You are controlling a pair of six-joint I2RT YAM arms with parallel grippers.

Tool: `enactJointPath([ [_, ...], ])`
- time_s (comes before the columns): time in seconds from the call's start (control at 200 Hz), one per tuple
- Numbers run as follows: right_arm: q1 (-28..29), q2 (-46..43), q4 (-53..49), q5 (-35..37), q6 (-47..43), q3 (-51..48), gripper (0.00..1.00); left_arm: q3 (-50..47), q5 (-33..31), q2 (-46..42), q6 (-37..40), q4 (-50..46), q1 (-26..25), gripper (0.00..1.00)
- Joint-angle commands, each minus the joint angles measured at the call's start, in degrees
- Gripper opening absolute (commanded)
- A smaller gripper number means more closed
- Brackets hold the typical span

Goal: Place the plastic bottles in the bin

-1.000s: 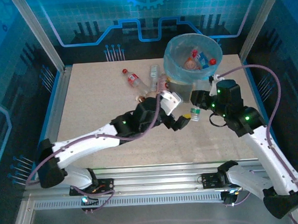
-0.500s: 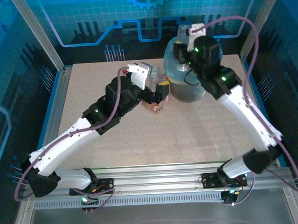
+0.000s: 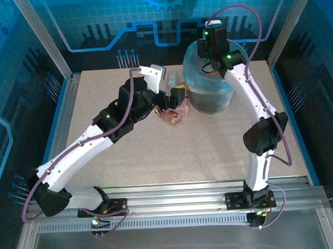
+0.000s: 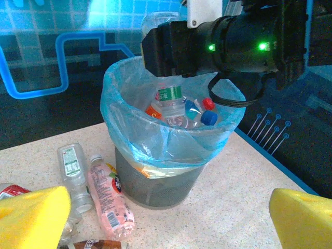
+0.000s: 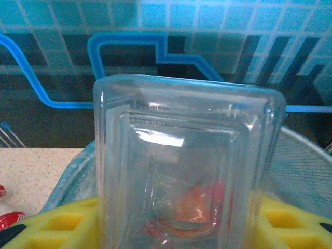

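Observation:
My right gripper point(image 4: 167, 52) hangs over the bin point(image 4: 127, 129), shut on a clear plastic bottle point(image 4: 169, 96) with a green label that points down into it. In the right wrist view that bottle's square base point(image 5: 189, 155) sits between the yellow fingers point(image 5: 57, 223). Several bottles with red and blue caps point(image 4: 208, 111) lie inside the blue-lined bin point(image 3: 193, 81). My left gripper point(image 4: 168, 210) is open and empty, high over the table beside the bin. By it lie a pink bottle point(image 4: 110, 196), a clear one point(image 4: 72, 171) and a brown-labelled one point(image 4: 93, 244).
The loose bottles point(image 3: 171, 116) are bunched against the bin's left side, under the left gripper point(image 3: 175, 101). The right arm point(image 3: 255, 103) arches over the table's right half. Aluminium frame posts and a blue back wall point(image 3: 150, 25) close the far side.
The right arm lifted a bottle from the table's middle up over the bin. The left arm swung from the centre to the bottles left of the bin.

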Motion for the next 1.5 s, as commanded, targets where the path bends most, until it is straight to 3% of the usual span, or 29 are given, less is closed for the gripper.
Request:
enactJointPath([
  [0.0, -0.52, 2.13, -3.11, -4.08, 2.83, 4.57, 0.56, 2.29, 1.55, 1.16, -1.07, 0.02, 0.52, 0.99],
  [0.185, -1.38, 4.05, -6.31, -7.56, 5.69, 6.07, 0.65, 2.94, 2.40, 2.18, -1.51, 0.01, 0.90, 0.99],
  [0.35, -1.35, 4.57, -9.56, -5.22, 6.06, 8.50, 0.82, 3.30, 2.57, 2.28, -1.40, -0.16, 1.21, 0.99],
  [0.445, -1.36, 4.54, -9.66, -4.13, 5.31, 9.35, 0.83, 3.64, 2.66, 2.29, -1.25, -0.15, 1.52, 0.99],
  [0.71, -1.58, 8.09, -11.79, -6.10, 4.41, 12.86, 0.72, 3.83, 3.21, 2.55, -1.42, -0.41, 2.37, 0.99],
  [0.88, -1.54, 12.09, -15.12, -13.23, 6.47, 16.03, 0.62, 3.59, 3.56, 2.46, -1.74, -0.15, 2.79, 0.99],
  [1.08, -1.62, 16.13, -15.60, -16.06, 7.92, 16.40, 0.56, 2.30, 4.20, 2.64, -3.15, -0.31, 3.56, 0.99],
  [1.306, -2.64, 19.11, -17.76, -19.76, 9.85, 20.01, 0.56, 0.67, 4.79, 2.29, -5.91, -0.65, 5.17, 0.99],
  [1.496, -2.53, 16.07, -19.59, -17.97, 9.94, 22.95, 0.59, -0.40, 5.57, 1.84, -8.14, -1.29, 6.37, 0.99],
])
